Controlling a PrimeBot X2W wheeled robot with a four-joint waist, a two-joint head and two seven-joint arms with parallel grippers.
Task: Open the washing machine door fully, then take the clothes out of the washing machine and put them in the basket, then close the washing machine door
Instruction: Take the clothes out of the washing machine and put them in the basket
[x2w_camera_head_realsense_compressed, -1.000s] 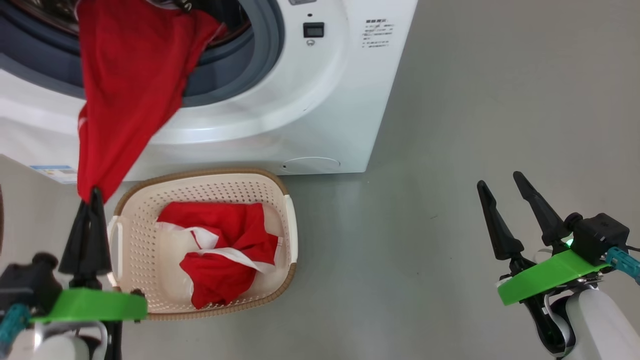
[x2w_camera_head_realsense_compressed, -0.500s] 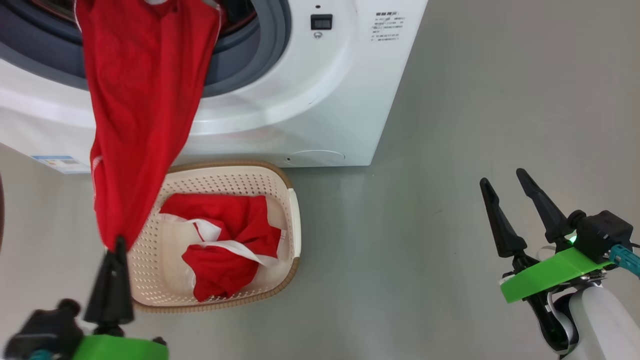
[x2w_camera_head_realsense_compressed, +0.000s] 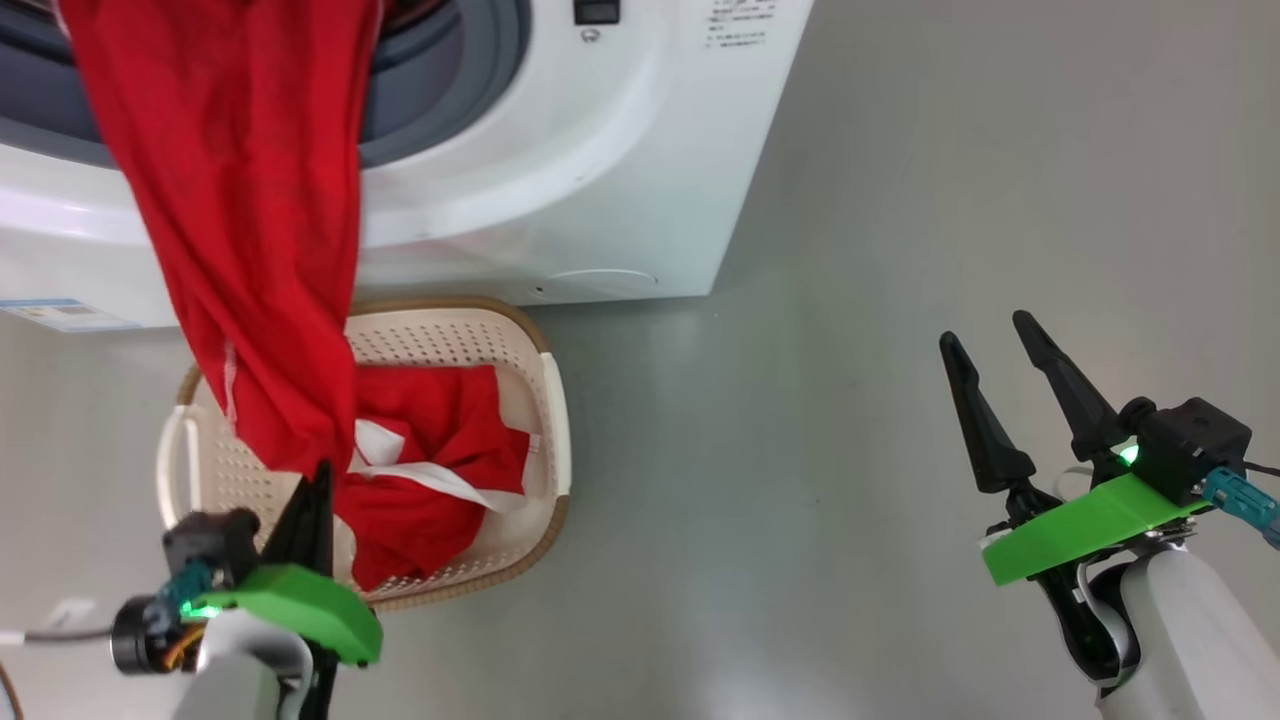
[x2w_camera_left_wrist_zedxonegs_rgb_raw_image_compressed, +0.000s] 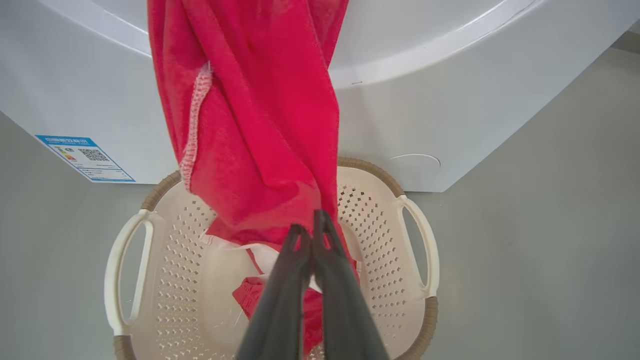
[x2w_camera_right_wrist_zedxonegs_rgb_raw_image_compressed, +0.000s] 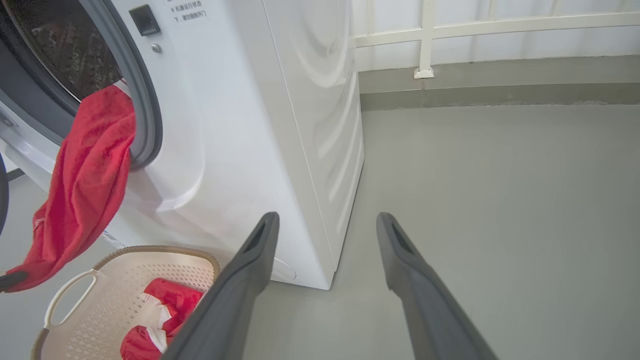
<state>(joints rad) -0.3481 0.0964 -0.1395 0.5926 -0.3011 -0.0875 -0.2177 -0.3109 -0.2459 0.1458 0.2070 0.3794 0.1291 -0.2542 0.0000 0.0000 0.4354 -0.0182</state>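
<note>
A long red garment (x2w_camera_head_realsense_compressed: 240, 200) stretches from the drum opening of the white washing machine (x2w_camera_head_realsense_compressed: 600, 180) down to my left gripper (x2w_camera_head_realsense_compressed: 318, 470), which is shut on its lower end above the basket (x2w_camera_head_realsense_compressed: 555, 420). In the left wrist view the closed fingertips (x2w_camera_left_wrist_zedxonegs_rgb_raw_image_compressed: 320, 222) pinch the garment (x2w_camera_left_wrist_zedxonegs_rgb_raw_image_compressed: 260, 125) over the basket (x2w_camera_left_wrist_zedxonegs_rgb_raw_image_compressed: 420, 235). A second red garment with white trim (x2w_camera_head_realsense_compressed: 440, 440) lies inside the basket. My right gripper (x2w_camera_head_realsense_compressed: 983, 328) hangs open and empty over the floor on the right. The drum opening is uncovered, and the washing machine door is out of view.
Bare grey floor (x2w_camera_head_realsense_compressed: 900, 150) spreads to the right of the machine. A wall with a white rail (x2w_camera_right_wrist_zedxonegs_rgb_raw_image_compressed: 425, 40) stands behind it. The blue sticker (x2w_camera_head_realsense_compressed: 60, 314) and the round lower flap (x2w_camera_head_realsense_compressed: 600, 282) mark the machine's bottom front, just behind the basket.
The head camera has shifted. My left gripper has moved down, over the basket, drawing more of the red garment out of the drum. The right gripper holds still.
</note>
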